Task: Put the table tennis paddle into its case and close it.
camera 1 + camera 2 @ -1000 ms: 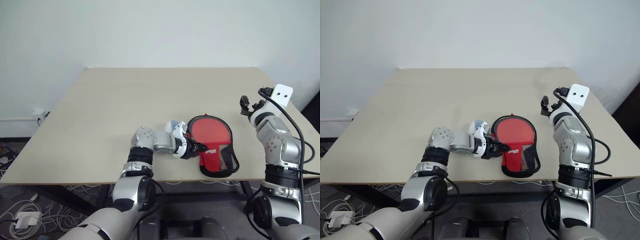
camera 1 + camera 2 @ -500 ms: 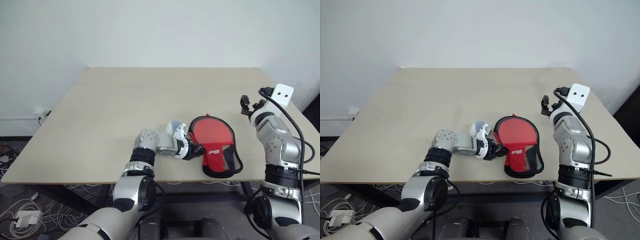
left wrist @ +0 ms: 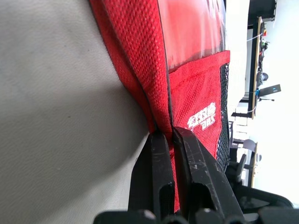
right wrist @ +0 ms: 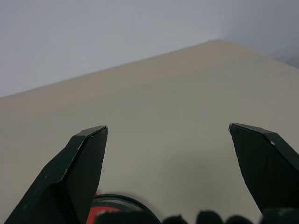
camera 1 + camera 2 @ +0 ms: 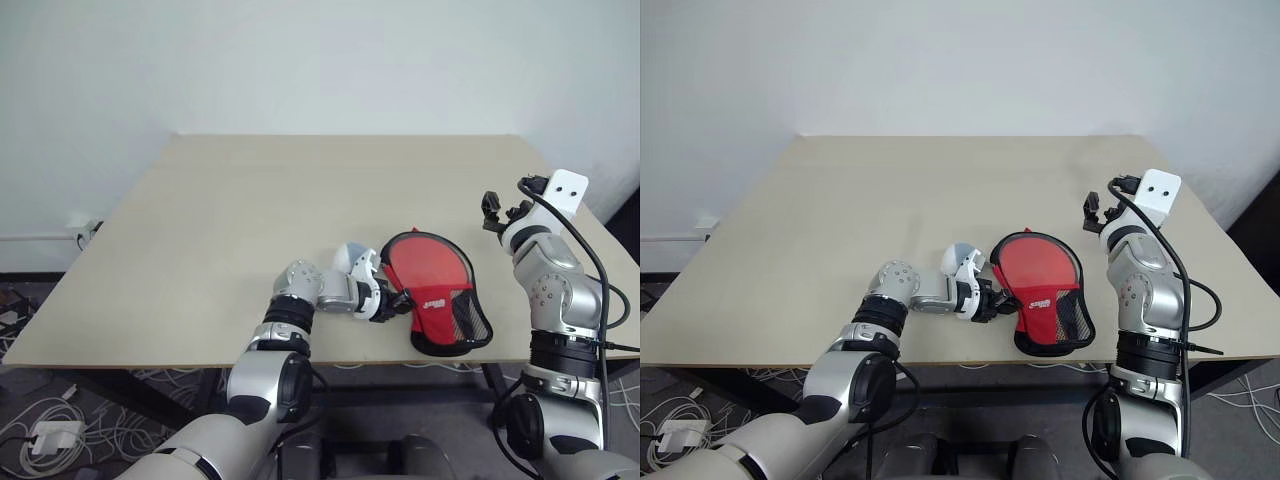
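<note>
Left gripper [image 3: 168, 140] pinched tight on the red edge of the case [image 5: 440, 290], lying near the table's [image 5: 250, 220] front edge with the paddle [image 5: 425, 268] inside. Right gripper [image 4: 173, 154] spread wide, raised apart to the right.

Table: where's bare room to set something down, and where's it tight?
The table is bare across its whole far half and left side, up to the wall. Crowded only at the near edge, right of centre: the case, the left gripper shut on its edge, and the open right gripper above the right edge.
</note>
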